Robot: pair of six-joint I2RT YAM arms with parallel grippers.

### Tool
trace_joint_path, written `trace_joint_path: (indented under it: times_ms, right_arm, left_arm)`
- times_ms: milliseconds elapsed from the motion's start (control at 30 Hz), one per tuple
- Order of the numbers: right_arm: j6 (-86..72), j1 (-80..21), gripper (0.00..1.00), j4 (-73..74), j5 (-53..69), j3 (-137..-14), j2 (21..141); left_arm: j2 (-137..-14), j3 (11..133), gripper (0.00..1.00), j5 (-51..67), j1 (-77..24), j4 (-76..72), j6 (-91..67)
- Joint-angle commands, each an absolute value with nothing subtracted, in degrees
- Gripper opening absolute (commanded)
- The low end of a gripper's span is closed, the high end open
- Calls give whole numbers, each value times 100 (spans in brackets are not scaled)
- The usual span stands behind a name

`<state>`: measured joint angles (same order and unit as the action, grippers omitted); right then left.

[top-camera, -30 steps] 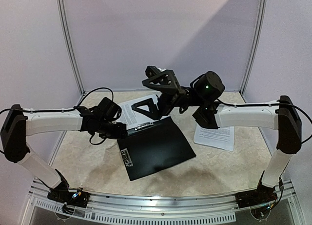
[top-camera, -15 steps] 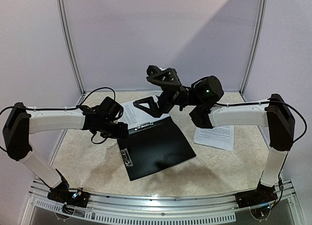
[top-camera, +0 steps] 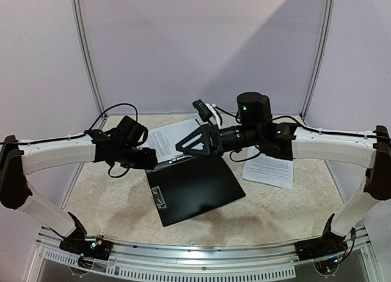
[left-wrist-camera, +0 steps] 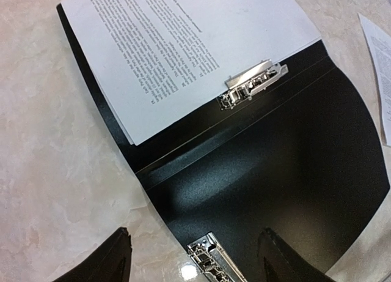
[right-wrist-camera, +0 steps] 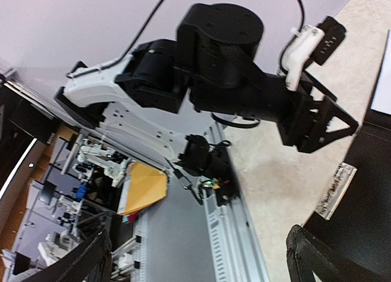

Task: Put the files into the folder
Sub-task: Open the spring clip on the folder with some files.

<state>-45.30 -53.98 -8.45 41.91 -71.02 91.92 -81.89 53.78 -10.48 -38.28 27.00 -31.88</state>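
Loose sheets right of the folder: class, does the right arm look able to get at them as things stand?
Probably yes: the sheets lie uncovered beside the right arm, whose open, empty jaws point away over the folder.

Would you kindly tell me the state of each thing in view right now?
folder: open, lying flat
files inside: lying on its far half
files outside: loose on the table, right of the folder
left gripper: open, empty, over the folder's edge
right gripper: open, empty, raised above the folder
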Motion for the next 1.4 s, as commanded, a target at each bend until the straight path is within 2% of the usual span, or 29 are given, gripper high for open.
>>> trace_joint_path:
  times_ms: [0,100,167,233,267,333,367,533,567,600,667,733,800,867,1100,1367]
  right_arm:
    - [-2978,-5432,99,571,3167,-6750,9096]
    - [-2455,-5573,99,1265,2167,-6878,9245]
    - [-1756,-6245,99,1552,-50,-6893,9125]
    - [-1320,-6618,99,1877,-1394,-7062,9198]
    - [-1358,-6621,99,2022,-1498,-7154,9287]
    - [-1306,-6611,99,1953,-1122,-7138,9576]
    - [-1177,-6609,99,1775,-1050,-7023,9658]
    - [-1655,-6440,99,1029,-764,-6463,9897]
    - [-1642,-6449,96,888,-666,-6453,9903]
    - [-1617,-6444,92,873,-592,-6545,9938]
    - [-1748,-6447,79,958,-189,-6875,10150]
    - [-1924,-6458,59,1123,423,-7310,10551]
    - [-2154,-6471,45,1393,897,-7927,10946]
    - [-2395,-6528,36,1526,1294,-8325,11402]
    - [-3417,-6573,32,1109,2167,-8939,12328]
    - [-4011,-6569,20,829,2619,-9197,12855]
  left_arm:
    - [-8176,5230,71,-1217,-3762,2858,-3160]
    - [-8082,5049,71,-1342,-3770,2856,-3220]
    - [-7910,4829,71,-1406,-3767,2786,-3286]
    - [-7737,4680,73,-1556,-3762,2765,-3386]
    - [-7660,4614,76,-1652,-3762,2735,-3444]
    - [-7584,4487,95,-1785,-3742,2684,-3598]
    - [-7589,4419,98,-1752,-3692,2598,-3604]
    - [-7912,4254,100,-1291,-3399,2281,-3497]
    - [-7945,4220,99,-1239,-3396,2204,-3491]
    - [-7953,4180,96,-1197,-3393,2143,-3538]
    - [-7928,4103,81,-1171,-3393,2056,-3641]
    - [-7838,3940,66,-968,-3393,1794,-3674]
    - [-7768,3851,57,-868,-3393,1669,-3747]
    - [-7732,3821,51,-799,-3401,1612,-3782]
    - [-7987,3760,37,-306,-3410,1262,-3843]
    - [-8446,3812,30,-46,-3472,1049,-3894]
